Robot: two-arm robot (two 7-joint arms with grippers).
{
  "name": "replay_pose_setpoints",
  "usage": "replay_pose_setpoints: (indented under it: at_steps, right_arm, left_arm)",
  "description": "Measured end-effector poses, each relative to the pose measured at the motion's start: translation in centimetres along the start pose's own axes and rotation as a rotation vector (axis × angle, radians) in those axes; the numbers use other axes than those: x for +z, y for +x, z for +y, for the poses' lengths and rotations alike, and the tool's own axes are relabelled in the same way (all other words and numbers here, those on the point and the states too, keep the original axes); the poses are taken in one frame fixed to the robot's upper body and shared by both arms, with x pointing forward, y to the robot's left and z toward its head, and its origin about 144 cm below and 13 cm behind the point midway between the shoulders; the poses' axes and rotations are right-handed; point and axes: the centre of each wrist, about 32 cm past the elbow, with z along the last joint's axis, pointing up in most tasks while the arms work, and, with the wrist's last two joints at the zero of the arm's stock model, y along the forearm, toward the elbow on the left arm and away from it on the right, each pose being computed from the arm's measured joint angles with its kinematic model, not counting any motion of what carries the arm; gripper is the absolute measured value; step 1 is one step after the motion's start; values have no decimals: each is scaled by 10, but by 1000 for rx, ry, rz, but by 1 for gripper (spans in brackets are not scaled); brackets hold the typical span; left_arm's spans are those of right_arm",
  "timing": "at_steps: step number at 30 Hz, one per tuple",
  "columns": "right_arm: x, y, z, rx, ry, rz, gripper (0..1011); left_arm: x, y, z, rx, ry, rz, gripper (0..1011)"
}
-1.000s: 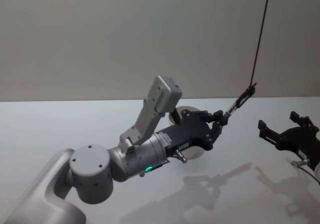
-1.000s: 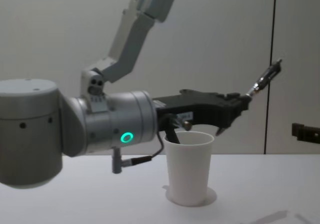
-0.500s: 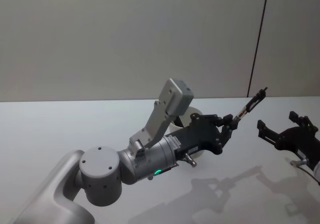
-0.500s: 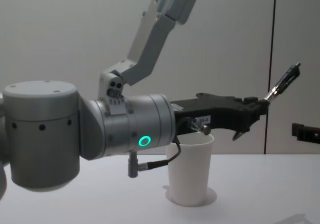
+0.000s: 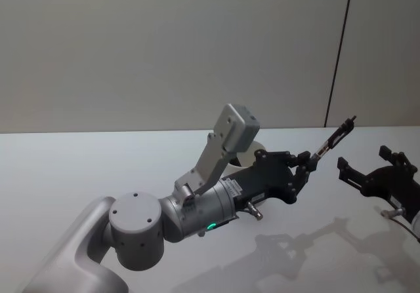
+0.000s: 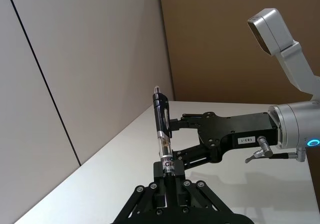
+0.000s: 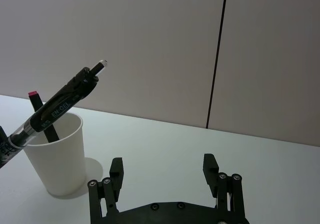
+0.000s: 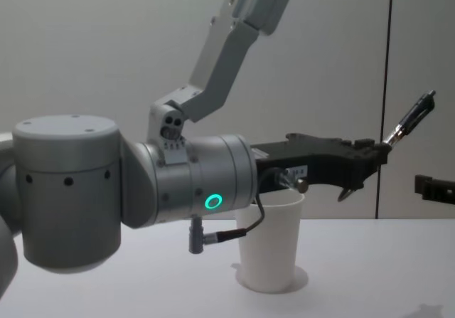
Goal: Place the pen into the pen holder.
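Left arm point(image 8: 185, 190) screens pen holder point(image 8: 274, 261) — right side open.

Shows the pen holder point(image 7: 55, 156) upright on the white surface point(image 7: 165, 144), casting a soft shadow point(image 7: 92, 166) on the side nearest the right gripper point(image 7: 163, 170). Holds a red-tipped stick point(image 7: 34, 94), dark, leaning out past its rim. Shows the pen point(image 7: 60, 106), black with a clear barrel and printed lettering, tilted in the air and crossing the pen holder's rim on the near side, clicker end raised and pointing away from the pen holder. Shows the right gripper near the pen holder, fingers point(image 7: 116, 168) spread wide, clasping nothing. Shows a pale wall point(image 7: 150, 43) behind the pen holder, split by a dark vertical seam point(image 7: 217, 53).
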Motion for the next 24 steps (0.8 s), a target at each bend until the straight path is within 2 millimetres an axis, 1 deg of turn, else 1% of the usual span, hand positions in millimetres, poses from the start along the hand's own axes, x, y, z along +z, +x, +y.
replay_pose_setpoints:
  at_steps: [12,24]
  right_arm:
    - [1,2,-5,5,0,-3,1001]
    - [-1,12,-19,39,26,21,1001]
  left_arm:
    - [0,-1,-1,-1,1,1,126]
    - [0,-1,-1,-3,0,1,126]
